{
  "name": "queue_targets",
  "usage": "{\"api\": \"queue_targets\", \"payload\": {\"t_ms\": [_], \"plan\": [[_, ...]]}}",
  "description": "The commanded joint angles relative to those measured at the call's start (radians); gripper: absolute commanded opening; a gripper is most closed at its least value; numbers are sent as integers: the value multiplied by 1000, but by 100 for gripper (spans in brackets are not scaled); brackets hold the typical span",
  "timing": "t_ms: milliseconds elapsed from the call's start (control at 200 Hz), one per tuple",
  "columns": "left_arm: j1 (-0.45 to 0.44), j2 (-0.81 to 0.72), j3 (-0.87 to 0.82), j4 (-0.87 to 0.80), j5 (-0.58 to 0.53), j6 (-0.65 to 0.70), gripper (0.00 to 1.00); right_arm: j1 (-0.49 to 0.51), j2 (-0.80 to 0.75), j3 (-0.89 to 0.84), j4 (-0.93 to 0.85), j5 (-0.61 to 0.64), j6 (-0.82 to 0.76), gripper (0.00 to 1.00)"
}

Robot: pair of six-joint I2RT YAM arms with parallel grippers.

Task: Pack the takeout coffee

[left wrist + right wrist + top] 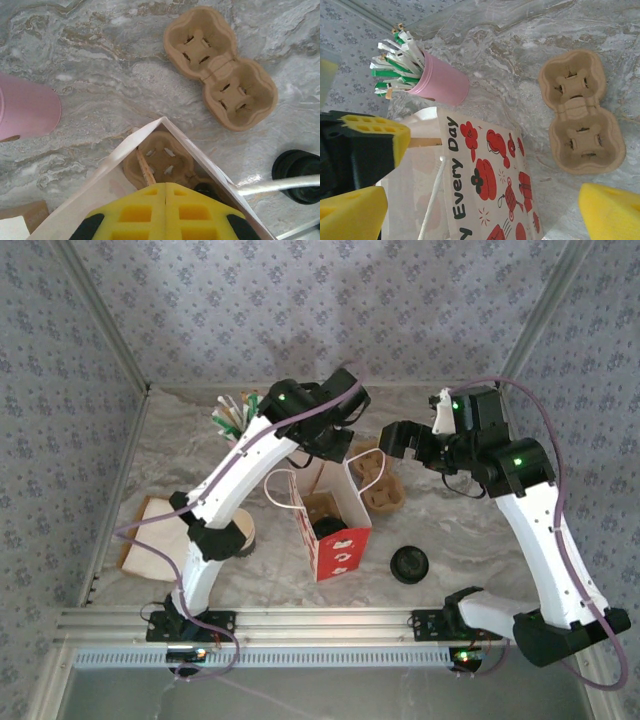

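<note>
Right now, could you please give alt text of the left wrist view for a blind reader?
The left pincer, shut on a wooden stick, hangs over an open white paper bag holding a pulp cup carrier. On the marble table are another two-cup carrier, a pink cup and a black lid.

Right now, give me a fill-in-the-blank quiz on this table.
The cup holding the packets is ___.
The cardboard carrier lying out on the table has ___ pockets.
The right tool is ___.
The left tool, shut on a wooden stick, hangs over the paper ___.
Missing: pink, two, open, bag.
</note>
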Motion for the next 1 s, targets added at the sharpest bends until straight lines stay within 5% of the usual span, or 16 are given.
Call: {"api": "queue_targets", "payload": {"t_ms": [0,555,839,994], "plan": [[-7,12,-29,-152,-35,8,0,-11,0,-10,15,-25,-25,100],[19,-124,-350,34,-21,-20,4,-33,-5,-32,23,-45,-24,100],[39,-176,-380,106,51,-13,34,-33,-9,-31,20,-49,-21,100],[43,-210,-335,130,100,0,41,-40,-9,-20,10,-51,-22,100]]}}
